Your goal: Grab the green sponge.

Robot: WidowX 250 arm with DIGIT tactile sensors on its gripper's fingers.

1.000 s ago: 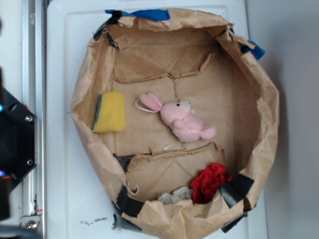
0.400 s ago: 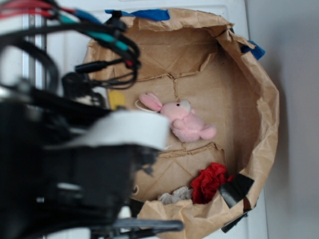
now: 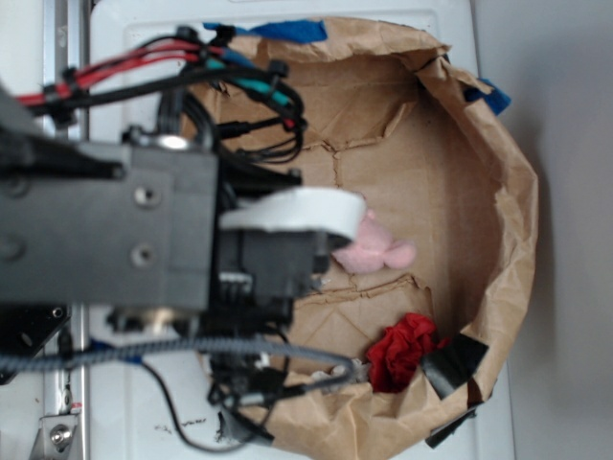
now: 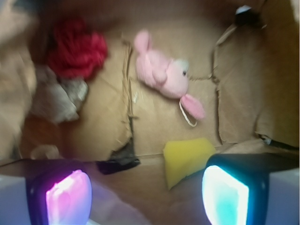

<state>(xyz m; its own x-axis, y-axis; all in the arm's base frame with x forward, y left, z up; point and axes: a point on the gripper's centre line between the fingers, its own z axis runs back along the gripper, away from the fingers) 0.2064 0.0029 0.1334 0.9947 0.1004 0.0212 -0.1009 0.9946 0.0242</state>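
Note:
The green sponge [image 4: 187, 158] shows in the wrist view as a yellow foam block on the paper bag's floor. Its green layer does not show. It lies just beyond the right, cyan-lit fingertip [image 4: 225, 194], partly hidden behind the bag's near wall. My gripper [image 4: 146, 197] is open and empty, with its jaws wide apart above that wall. The left fingertip [image 4: 68, 197] glows pink. In the exterior view my arm [image 3: 192, 240] covers the bag's left side and hides both the sponge and the gripper.
The open brown paper bag [image 3: 508, 192] has tall crumpled walls. A pink plush rabbit [image 4: 164, 75] lies in the middle of it. A red cloth wad [image 4: 77, 49] and a grey scrap [image 4: 56, 98] lie near one wall. Black tape [image 4: 119, 159] patches the floor.
My arm has swung in from the left over the bag and then moved further right. It now hides the sponge and most of the rabbit. The objects have not moved.

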